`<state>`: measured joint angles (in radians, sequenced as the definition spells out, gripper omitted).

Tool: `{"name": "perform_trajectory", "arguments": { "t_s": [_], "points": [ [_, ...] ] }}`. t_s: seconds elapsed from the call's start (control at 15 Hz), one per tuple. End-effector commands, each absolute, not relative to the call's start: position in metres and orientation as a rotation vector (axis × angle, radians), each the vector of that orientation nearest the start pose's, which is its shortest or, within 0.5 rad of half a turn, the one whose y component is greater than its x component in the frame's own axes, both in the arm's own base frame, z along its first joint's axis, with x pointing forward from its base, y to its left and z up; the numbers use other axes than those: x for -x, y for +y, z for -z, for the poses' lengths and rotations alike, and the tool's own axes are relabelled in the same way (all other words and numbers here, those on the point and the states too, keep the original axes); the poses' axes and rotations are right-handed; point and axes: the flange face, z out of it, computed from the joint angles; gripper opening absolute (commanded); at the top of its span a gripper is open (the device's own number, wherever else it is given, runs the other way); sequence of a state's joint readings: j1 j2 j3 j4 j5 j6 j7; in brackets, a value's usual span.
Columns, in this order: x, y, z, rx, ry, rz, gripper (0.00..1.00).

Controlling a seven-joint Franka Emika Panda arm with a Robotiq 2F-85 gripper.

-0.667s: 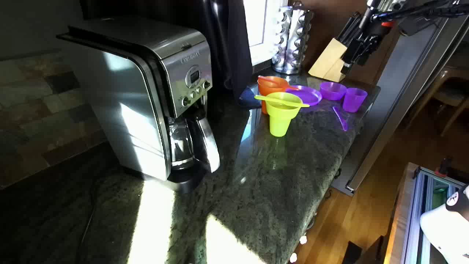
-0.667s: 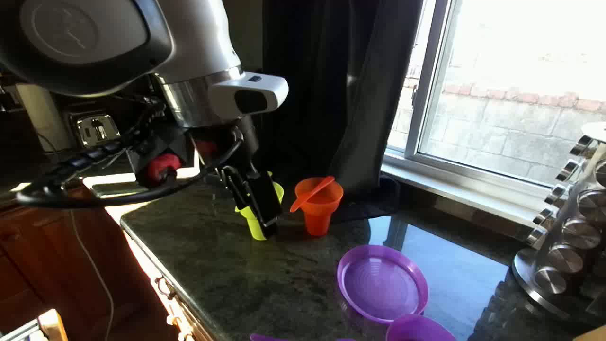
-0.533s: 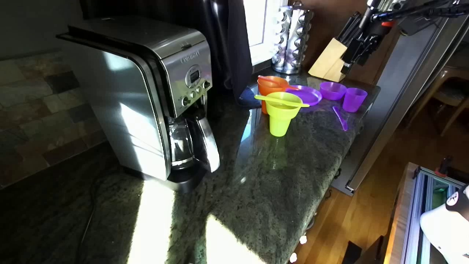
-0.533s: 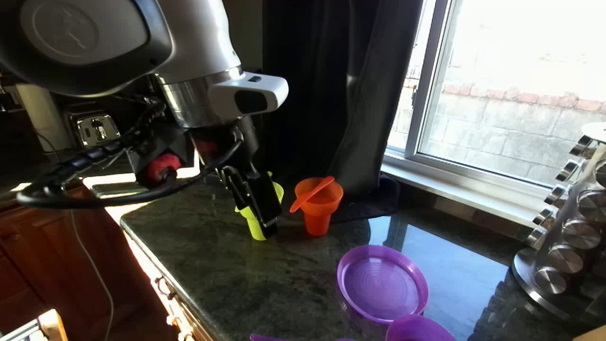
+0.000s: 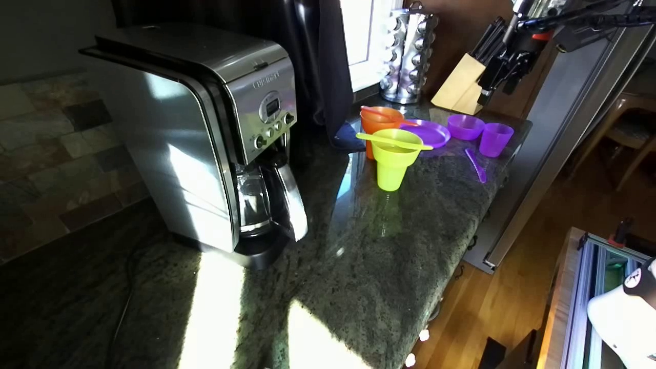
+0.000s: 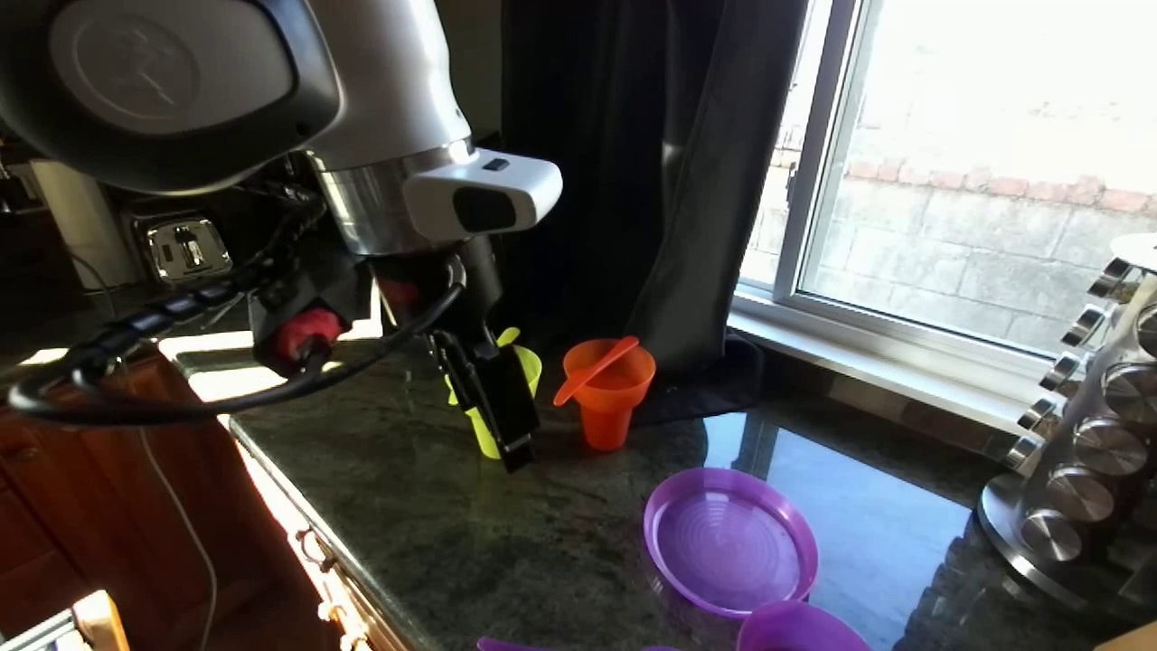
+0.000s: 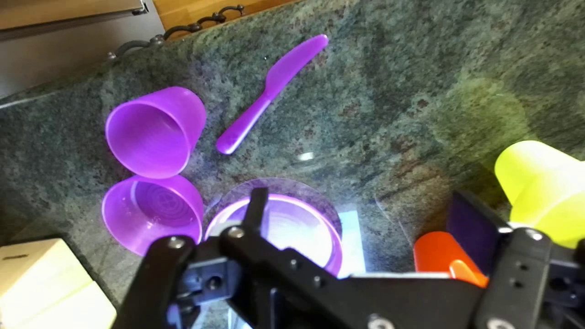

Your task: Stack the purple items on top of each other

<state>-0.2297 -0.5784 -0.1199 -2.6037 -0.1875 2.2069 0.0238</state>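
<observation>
Your claw (image 7: 361,203) is spread, empty; at its nine o'clock in the wrist view, the bowl (image 7: 155,211) stands mouth-up, presumably for nesting.

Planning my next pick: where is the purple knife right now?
In the wrist view, the purple knife lies at upper centre on the counter, just right of the purple cup.
</observation>
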Motion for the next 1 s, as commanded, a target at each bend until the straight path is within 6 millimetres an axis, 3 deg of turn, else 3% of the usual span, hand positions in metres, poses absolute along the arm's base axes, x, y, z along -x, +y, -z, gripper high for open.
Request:
{"name": "perform_trajectory", "arguments": {
  "t_s": [0.0,0.47,0.93],
  "points": [
    [-0.364,-0.174,-0.435,3.180,0.633,0.156,1.00],
    [-0.379,-0.230,-0.399,3.105,0.553,0.186,1.00],
    [-0.392,-0.256,-0.365,3.091,0.635,0.215,1.00]
  ]
}}
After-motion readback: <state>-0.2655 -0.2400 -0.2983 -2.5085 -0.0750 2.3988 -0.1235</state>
